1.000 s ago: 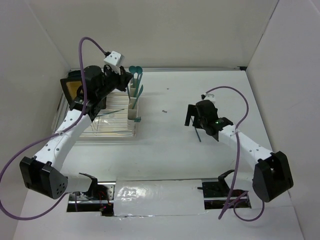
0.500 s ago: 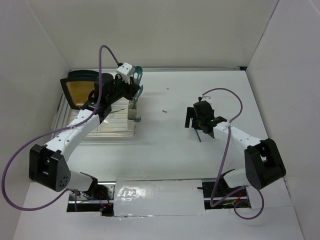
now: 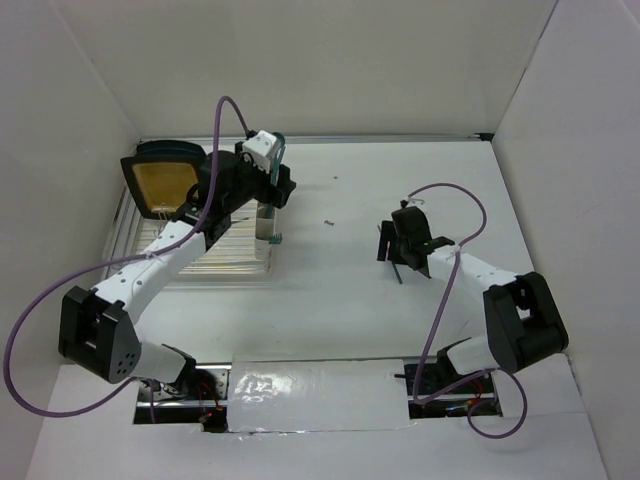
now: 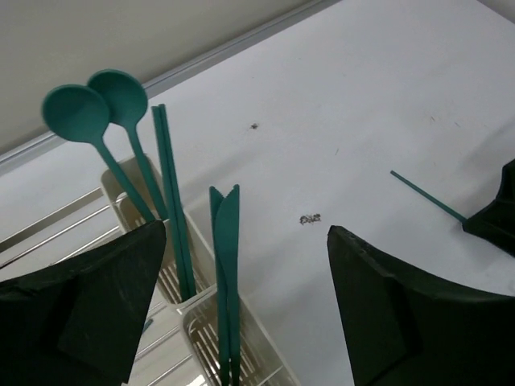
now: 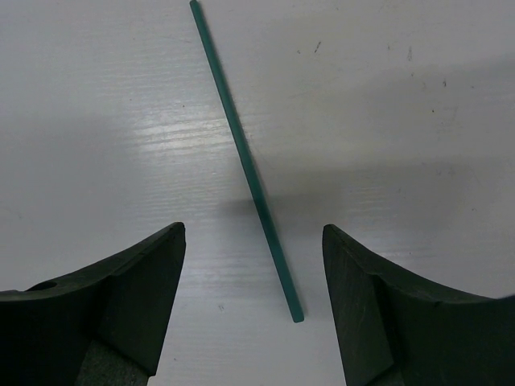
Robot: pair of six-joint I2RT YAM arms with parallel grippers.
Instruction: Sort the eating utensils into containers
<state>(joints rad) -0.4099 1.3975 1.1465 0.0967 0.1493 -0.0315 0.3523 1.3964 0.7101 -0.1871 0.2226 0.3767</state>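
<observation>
Nearly done. Hovering over the containers (image 3: pixel 266 230) with left hand (image 4: pixel 245 273) spread and empty, most eating utensils (image 4: pixel 72 112) parked upright inside. Well right of the containers, straddling the last utensil (image 5: pixel 241 153) flat on the desk (image 5: pixel 402 121), right hand (image 5: pixel 253 241) spread, not yet pinching.

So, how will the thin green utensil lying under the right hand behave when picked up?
The utensil looks very slim, so it is probably light and somewhat bendy. It lies flat on the smooth table, so it may slide before the right hand closes.
</observation>
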